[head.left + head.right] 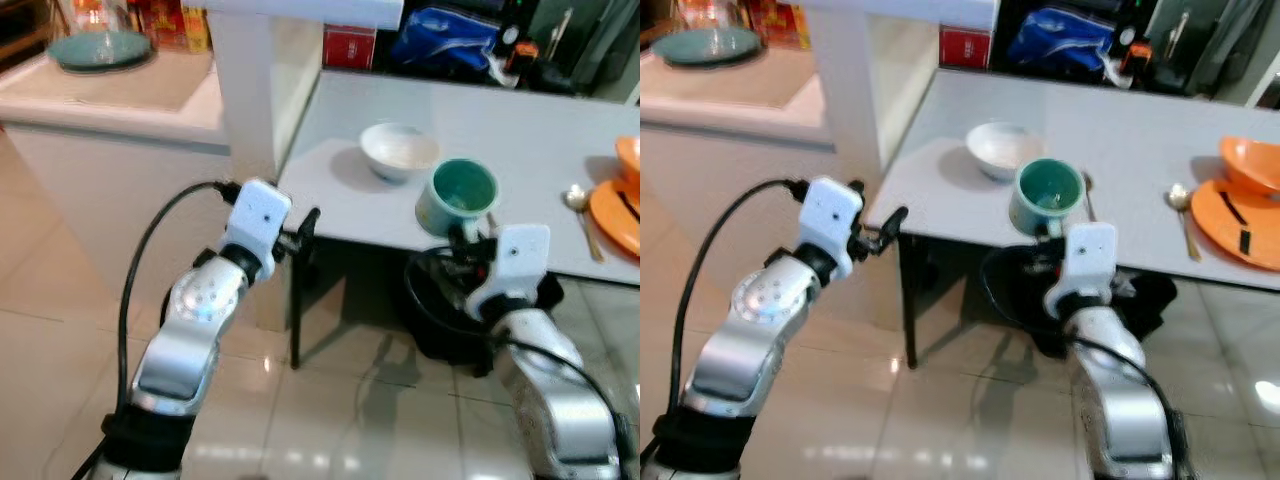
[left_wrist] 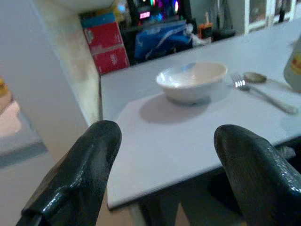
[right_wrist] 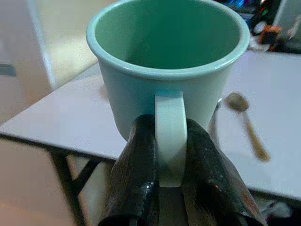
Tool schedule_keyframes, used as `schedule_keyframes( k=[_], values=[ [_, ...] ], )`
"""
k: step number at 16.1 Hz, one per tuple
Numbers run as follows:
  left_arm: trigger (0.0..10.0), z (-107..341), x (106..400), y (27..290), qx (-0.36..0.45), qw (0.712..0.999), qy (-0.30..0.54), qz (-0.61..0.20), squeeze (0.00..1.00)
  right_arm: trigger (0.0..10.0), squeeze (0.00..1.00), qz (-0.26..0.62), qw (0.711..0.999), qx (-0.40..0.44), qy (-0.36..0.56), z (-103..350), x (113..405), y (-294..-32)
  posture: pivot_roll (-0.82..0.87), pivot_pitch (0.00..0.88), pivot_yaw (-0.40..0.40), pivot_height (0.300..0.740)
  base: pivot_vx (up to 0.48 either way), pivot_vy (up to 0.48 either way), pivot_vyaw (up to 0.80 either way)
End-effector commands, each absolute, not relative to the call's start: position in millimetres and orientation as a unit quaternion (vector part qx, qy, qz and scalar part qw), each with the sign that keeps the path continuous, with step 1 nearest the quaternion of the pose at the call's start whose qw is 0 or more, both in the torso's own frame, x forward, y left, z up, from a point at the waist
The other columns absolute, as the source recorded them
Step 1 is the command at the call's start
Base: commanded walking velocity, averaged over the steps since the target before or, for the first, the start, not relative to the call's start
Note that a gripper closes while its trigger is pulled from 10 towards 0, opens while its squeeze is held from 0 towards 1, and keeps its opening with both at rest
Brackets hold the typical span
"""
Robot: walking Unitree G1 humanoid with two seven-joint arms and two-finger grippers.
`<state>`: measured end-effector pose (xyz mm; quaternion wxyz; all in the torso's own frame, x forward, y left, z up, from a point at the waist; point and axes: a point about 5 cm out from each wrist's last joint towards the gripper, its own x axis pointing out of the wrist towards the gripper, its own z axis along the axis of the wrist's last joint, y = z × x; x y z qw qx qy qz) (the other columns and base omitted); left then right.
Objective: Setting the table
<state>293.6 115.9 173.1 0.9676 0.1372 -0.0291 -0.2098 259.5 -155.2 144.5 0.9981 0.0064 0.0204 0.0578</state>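
Observation:
My right gripper (image 3: 168, 155) is shut on the handle of a pale green mug (image 1: 457, 194), holding it upright over the near edge of the grey table (image 1: 530, 150). A white bowl (image 1: 398, 150) sits on the table just beyond and left of the mug, with a fork (image 2: 242, 84) and a spoon (image 3: 244, 117) lying beside it. My left gripper (image 2: 164, 155) is open and empty, held off the table's near left corner and pointing at the bowl (image 2: 192, 81).
An orange plate (image 1: 615, 212) and orange bowl (image 1: 1250, 165) with a spoon (image 1: 580, 215) lie at the table's right. A white pillar (image 1: 245, 90) and counter with a green plate (image 1: 100, 48) stand left. A black bin (image 1: 450, 310) sits under the table on tiled floor.

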Motion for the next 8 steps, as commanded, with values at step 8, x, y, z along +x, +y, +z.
schedule_keyframes(
  k=[8],
  values=[
    [10.0,179.0,291.4,112.9,0.122,0.964,-0.032,-0.235,0.00,10.0,0.00,0.092,0.995,0.016,0.041,142.5,260.3,-146.5,0.03,0.011,-0.013,0.740,0.406,0.000,0.00]
  ],
)
